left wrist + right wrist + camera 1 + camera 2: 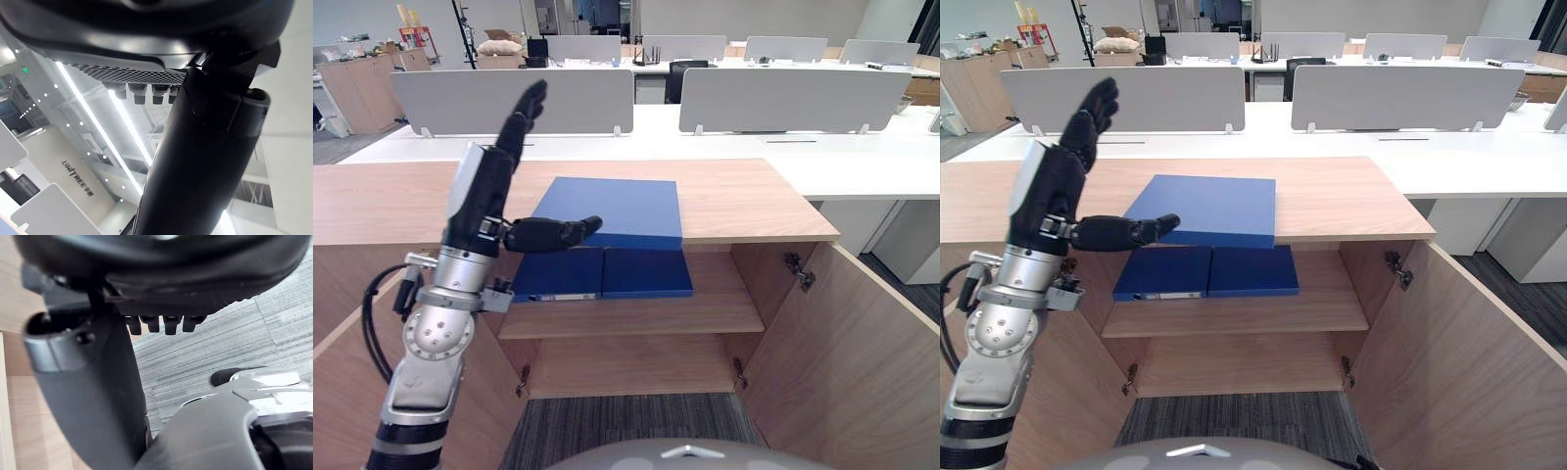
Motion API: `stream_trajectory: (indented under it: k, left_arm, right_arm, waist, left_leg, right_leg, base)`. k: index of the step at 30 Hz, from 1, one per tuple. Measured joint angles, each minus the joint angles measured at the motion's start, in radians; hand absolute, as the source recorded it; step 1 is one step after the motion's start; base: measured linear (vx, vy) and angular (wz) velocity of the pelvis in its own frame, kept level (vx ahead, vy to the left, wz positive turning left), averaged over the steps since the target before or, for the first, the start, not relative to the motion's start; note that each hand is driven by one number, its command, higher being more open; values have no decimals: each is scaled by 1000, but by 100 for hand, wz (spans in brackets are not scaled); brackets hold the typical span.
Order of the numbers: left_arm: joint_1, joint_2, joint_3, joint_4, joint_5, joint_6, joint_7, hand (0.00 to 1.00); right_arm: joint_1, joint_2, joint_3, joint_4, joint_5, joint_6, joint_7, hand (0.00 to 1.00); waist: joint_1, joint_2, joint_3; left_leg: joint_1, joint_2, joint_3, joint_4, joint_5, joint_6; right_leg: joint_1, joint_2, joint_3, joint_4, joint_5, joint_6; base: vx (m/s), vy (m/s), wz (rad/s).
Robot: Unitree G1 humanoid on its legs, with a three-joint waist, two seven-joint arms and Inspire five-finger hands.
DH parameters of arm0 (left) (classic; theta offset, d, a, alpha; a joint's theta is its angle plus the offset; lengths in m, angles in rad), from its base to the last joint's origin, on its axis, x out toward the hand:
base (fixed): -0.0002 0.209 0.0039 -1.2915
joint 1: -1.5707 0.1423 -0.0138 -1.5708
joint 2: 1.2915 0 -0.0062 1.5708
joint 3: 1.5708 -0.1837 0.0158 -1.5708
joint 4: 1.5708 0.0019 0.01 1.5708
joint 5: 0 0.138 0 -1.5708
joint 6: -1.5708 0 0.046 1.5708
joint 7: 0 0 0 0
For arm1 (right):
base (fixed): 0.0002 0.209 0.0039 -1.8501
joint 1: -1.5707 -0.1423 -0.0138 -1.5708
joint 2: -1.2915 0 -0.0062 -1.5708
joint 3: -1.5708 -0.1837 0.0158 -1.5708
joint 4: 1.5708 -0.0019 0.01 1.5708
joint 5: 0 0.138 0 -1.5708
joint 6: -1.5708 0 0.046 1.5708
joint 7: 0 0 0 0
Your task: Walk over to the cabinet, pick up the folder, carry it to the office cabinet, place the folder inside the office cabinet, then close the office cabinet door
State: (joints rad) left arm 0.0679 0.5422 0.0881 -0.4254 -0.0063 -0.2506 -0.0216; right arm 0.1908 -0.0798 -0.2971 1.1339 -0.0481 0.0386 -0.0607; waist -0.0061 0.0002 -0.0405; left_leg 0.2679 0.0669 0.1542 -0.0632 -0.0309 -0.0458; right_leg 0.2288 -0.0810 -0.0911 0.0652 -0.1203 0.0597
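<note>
I stand right in front of the cabinet (pixel 744 201), so I judge the walk over as done. My left hand (pixel 489 186) is raised in front of the cabinet's left side, fingers straight and pointing up, thumb stuck out sideways, holding nothing. My right hand (pixel 88 382) hangs low over the carpet (pixel 220 347) in front of the cabinet, loose and empty as far as I can see.

The folder (pixel 612 208) I take to be the one I want lies flat on the cabinet's top, its near edge jutting a little past the front. As I read it, the pick-up has not begun, and the carry, the placing inside and the closing of the door are all left to do.

I count three blue folders: the one on top, and two on the cabinet's upper shelf (pixel 626 311), the left shelf folder (pixel 558 274) and the right shelf folder (pixel 646 272), lying side by side and touching. Below them is one lower compartment. The cabinet has two doors, the left door (pixel 342 382) and the right door (pixel 862 352), both swung open towards me.
</note>
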Motion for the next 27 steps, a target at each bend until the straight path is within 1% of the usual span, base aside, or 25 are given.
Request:
stream_trajectory:
  k: [1, 7, 9, 12, 14, 18, 20, 22, 23, 27]
  left_arm:
    - [0, 0, -10, 0, 28, 0, 1, 100]
    - [-8, 2, -147, 7, 217, -1, 13, 100]
    - [-32, 2, -196, 31, 279, -1, 18, 100]
    - [-56, 2, -238, 45, 336, 0, 25, 100]
    - [-80, 0, -279, 58, 400, -1, 47, 100]
    - [-127, -10, -317, 101, 478, 3, 77, 100]
    - [-142, -52, -321, 126, 520, 13, 100, 100]
    - [-154, -77, -334, 145, 534, 26, 122, 100]
    - [-166, -81, -353, 155, 555, 39, 133, 100]
    - [-173, -78, -400, 215, 609, 43, 148, 100]
  right_arm:
    - [0, 0, 0, 0, 0, 0, 0, 100]
    - [0, -4, 1, 0, 0, -1, -5, 100]
    - [0, -5, 1, 0, 0, -1, -8, 100]
    - [0, -4, 2, 0, 0, -1, -10, 100]
    - [-1, -5, 2, 0, 1, -2, -14, 100]
    - [-2, -5, 2, 0, 1, -2, -19, 100]
    - [-2, -4, 2, 0, 2, -3, -27, 100]
    - [-1, -4, 2, 1, 3, -4, -34, 100]
    - [-1, -4, 2, 1, 8, -4, -37, 100]
    - [-3, -5, 2, -2, 10, -5, -39, 100]
  waist:
    - [0, 1, 1]
    - [-6, 8, 2]
    - [-7, 8, 2]
    - [-11, 6, 2]
    - [-19, 4, 3]
    - [-27, 4, 4]
    - [-34, 5, 5]
    - [-36, 4, 5]
    - [-36, 4, 5]
    - [-50, 5, 7]
  left_leg:
    - [0, 0, 0, 0, 0, 0]
    - [-2, 1, 0, 0, -1, -1]
    - [-6, 1, 0, 0, -1, -1]
    - [-9, 1, 1, 0, -1, -1]
    - [-11, 0, 3, 0, -2, -1]
    - [-12, 0, 4, 0, -3, -1]
    - [-13, 0, 6, 1, -5, -1]
    - [-14, 1, 10, 4, -9, -1]
    - [-17, 1, 11, 9, -12, 0]
    - [-27, 0, 14, 12, -13, 0]
  right_leg:
    - [0, 0, 0, 0, 0, 0]
    - [-3, 0, 1, 1, -2, 1]
    - [-7, 0, 1, 0, -1, 1]
    - [-10, 0, 3, 0, -1, 1]
    - [-15, 0, 5, 0, -1, 1]
    - [-16, 0, 7, 0, -2, 1]
    - [-18, 0, 9, 0, -2, 2]
    - [-19, 0, 12, 0, -3, 2]
    - [-21, 0, 13, 0, -3, 3]
    - [-32, 0, 13, 0, -2, 3]
  base:
    - [0, 0, 0]
    - [0, 0, 0]
    - [0, 0, 0]
    - [0, 0, 0]
    - [0, 0, 0]
    - [0, 0, 0]
    - [0, 0, 0]
    - [0, 0, -4]
    - [-2, -6, -4]
    - [0, 0, 0]
